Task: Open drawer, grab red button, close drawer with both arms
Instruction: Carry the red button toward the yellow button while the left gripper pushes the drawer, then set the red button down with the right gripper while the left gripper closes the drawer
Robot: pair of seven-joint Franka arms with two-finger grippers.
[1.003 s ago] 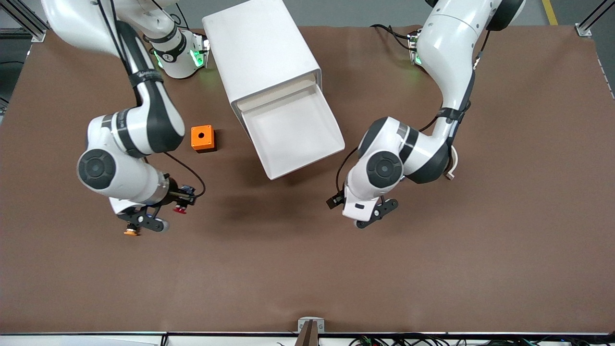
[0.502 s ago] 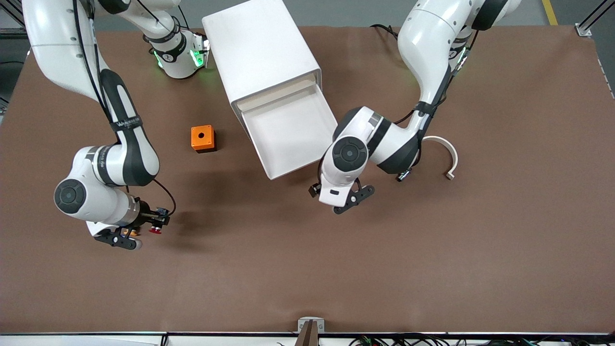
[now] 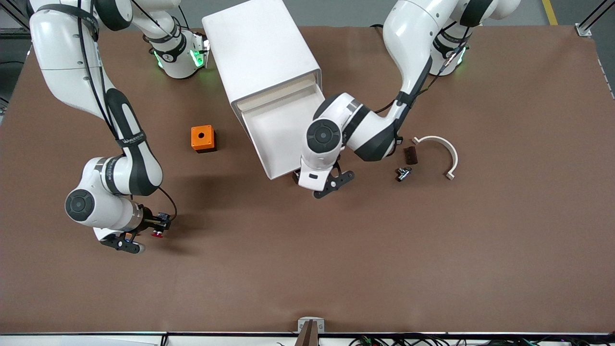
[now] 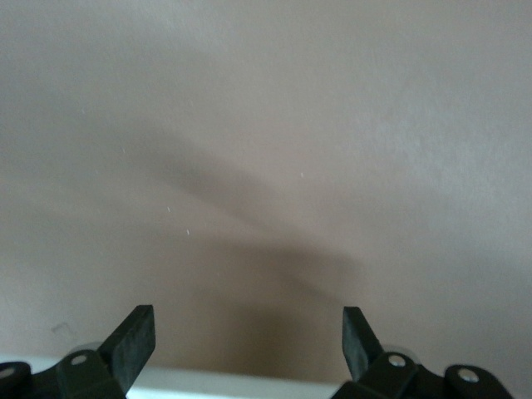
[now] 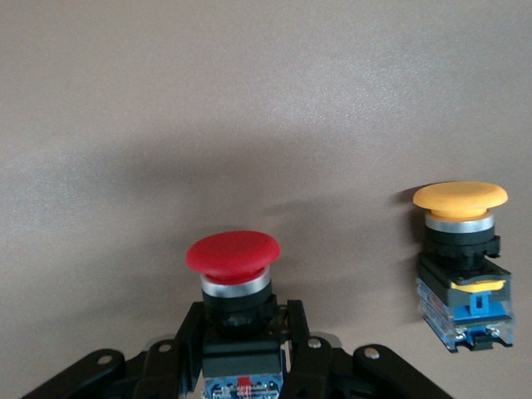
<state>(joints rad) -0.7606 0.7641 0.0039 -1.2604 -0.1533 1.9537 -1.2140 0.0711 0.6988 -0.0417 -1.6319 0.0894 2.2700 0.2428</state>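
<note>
- The right gripper [image 5: 241,366] is pinching the button [image 5: 233,278] by its black body, fingers [image 5: 179,349] closed tight on either side, red cap pointing away from the wrist
- In the front view that right gripper [image 3: 156,229] is holding the button [image 3: 156,234] low over the table [image 3: 307,269] toward the right arm's end; whether it is touching the surface I cannot tell
- A yellow-capped button [image 5: 461,258] is showing just beside the held one in the right wrist view, apart from it
- The left gripper [image 4: 248,342] is hanging with its fingers [image 4: 133,342] spread wide and holding nothing
- In the front view the left gripper [image 3: 325,185] is sitting just beside the front edge of the drawer [image 3: 283,132], which is standing pulled out of the white cabinet [image 3: 259,53]
- The step in hand looks to be closing: the button is already out, the drawer is waiting open
- The next move is calling for the left arm to press the drawer front squarely back into the cabinet, while the right lets go of the button
</note>
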